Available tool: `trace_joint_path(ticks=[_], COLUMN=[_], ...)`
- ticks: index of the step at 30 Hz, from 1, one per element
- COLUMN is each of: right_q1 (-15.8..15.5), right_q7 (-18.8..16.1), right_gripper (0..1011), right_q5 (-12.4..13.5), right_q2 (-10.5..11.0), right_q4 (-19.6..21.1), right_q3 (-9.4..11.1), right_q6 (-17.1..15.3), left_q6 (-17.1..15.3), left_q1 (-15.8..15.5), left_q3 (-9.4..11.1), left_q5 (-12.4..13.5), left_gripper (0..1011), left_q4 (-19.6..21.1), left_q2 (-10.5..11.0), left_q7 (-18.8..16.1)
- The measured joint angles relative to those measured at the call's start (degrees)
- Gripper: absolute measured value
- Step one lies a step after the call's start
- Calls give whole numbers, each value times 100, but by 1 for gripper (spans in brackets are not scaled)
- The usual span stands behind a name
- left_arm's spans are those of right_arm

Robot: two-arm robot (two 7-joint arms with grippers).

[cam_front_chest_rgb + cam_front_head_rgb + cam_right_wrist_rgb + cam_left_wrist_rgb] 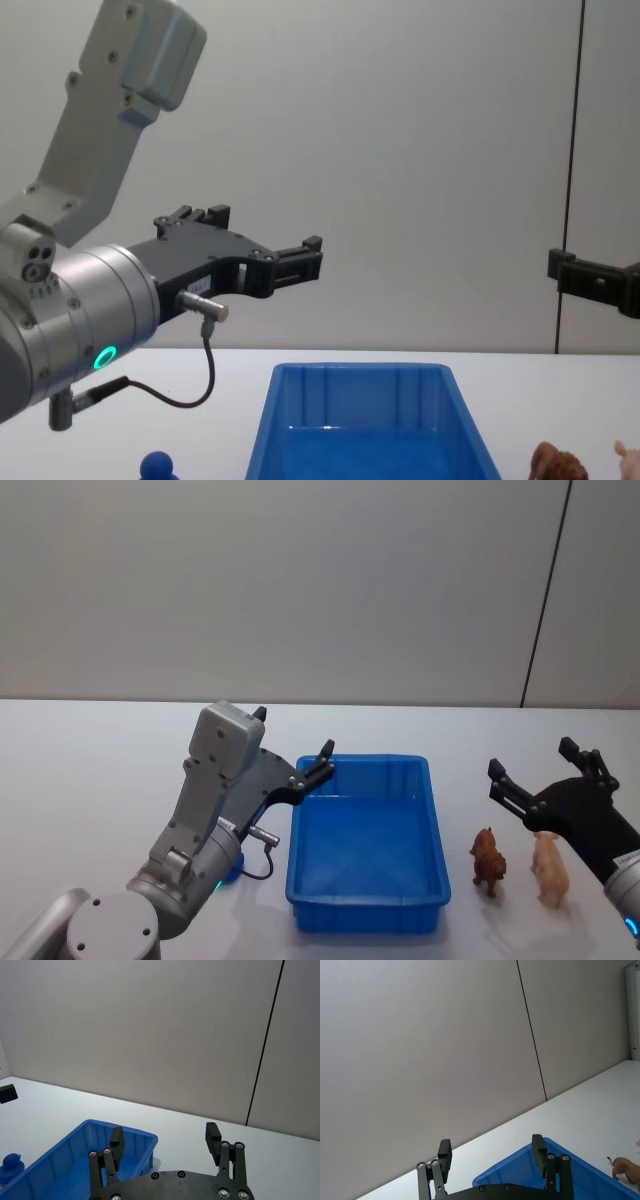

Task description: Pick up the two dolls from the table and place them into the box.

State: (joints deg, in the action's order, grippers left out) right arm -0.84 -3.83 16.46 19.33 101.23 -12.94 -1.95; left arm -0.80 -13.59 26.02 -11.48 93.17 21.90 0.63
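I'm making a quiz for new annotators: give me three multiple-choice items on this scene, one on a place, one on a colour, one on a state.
1. Where is the brown toy?
A. inside the blue bin
B. on the table, right of the bin
C. on the table, left of the bin

2. What colour is the small toy left of the bin?
A. blue
B. yellow
C. green

3. How is the right gripper?
A. open
B. shut on the brown toy
C. shut on nothing

Answers: 1 B, it stands on the white top beside the bin's right wall; 2 A, its round blue head shows in the chest view; 3 A, its fingers stand apart, holding nothing.
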Motion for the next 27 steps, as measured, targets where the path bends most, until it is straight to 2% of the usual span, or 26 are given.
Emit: trace_joint_path(ticks=[27], right_q1=[0], right_q7=[0], right_gripper=[1001], right_q5=[0], right_q2=[0], right_q4=[0], right_q3=[0], right_q6=[0], left_q6=[0], left_q1=[0], left_q3=[0], left_q5=[0], left_gripper=[1001], left_q4=[0], left_q2=[0], left_q7=[0])
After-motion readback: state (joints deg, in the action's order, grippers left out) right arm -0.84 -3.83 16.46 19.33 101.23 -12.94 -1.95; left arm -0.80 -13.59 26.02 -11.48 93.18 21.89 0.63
